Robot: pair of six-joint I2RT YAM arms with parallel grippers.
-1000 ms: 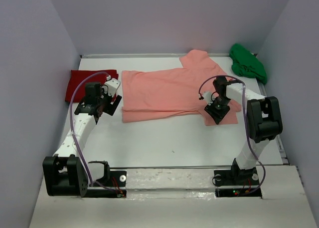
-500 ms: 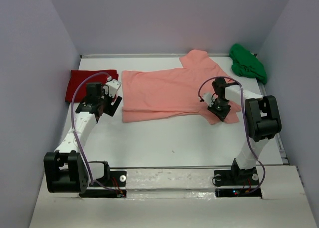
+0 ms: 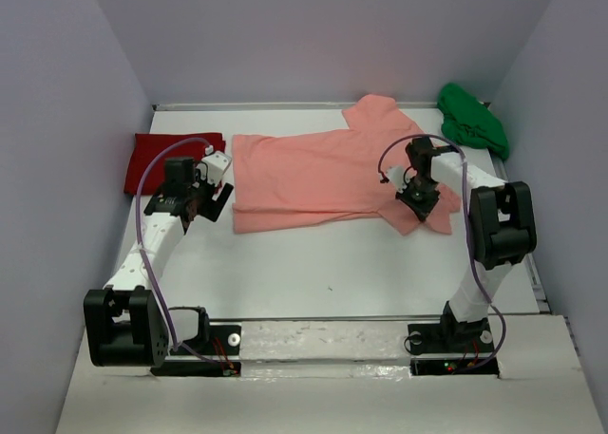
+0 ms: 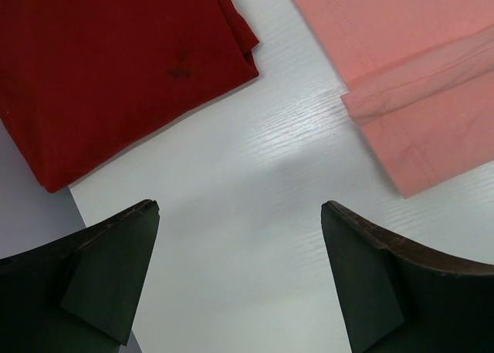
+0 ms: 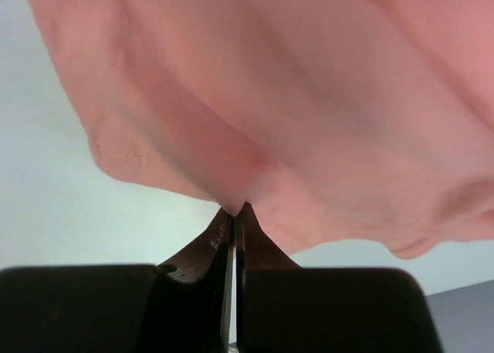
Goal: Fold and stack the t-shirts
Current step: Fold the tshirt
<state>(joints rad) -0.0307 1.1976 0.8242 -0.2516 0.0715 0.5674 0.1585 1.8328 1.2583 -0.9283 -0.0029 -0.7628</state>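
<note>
Pink t-shirt (image 3: 313, 178) lies flat on the table (image 3: 313, 263), the right claw (image 3: 419, 195) pinching its sleeve (image 3: 435, 217) to start folding, the left claw (image 4: 239, 206) spread wide; next, I think, the sleeve must go over the middle.

centre shirt (image 3: 313, 173) mid-back on bench (image 3: 323, 263) | left shirt (image 3: 152, 159) at bench's left edge, apart from it | far-right shirt (image 3: 472, 121) in back-right corner | left fingers (image 4: 108, 268) over gap between left shirt and centre shirt | right fingers (image 5: 234, 229) at centre shirt's near-right edge, cloth between them
</note>
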